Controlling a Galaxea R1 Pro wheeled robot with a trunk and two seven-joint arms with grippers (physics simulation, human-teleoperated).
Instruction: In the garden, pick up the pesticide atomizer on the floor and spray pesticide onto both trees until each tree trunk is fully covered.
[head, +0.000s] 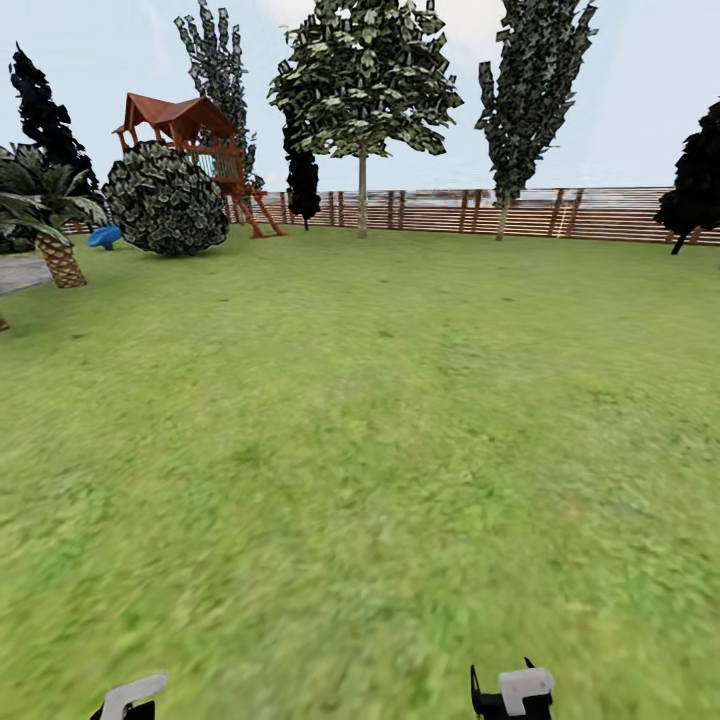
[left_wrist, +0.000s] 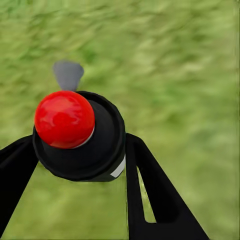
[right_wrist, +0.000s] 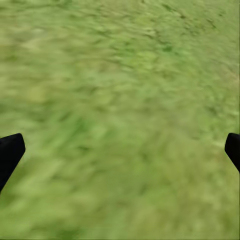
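Open lawn (head: 360, 450) runs unobstructed to the slatted fence (head: 600, 212), where two trees (head: 362, 90) stand. The left gripper (left_wrist: 80, 165) clamps its fingers (left_wrist: 150, 190) on the red-topped black sprayer (left_wrist: 77, 135). The right gripper (right_wrist: 120, 152) hangs spread wide, empty, over grass.

Both arms end in a black claw (left_wrist: 75, 200) with slotted fingers and white wrist fittings.
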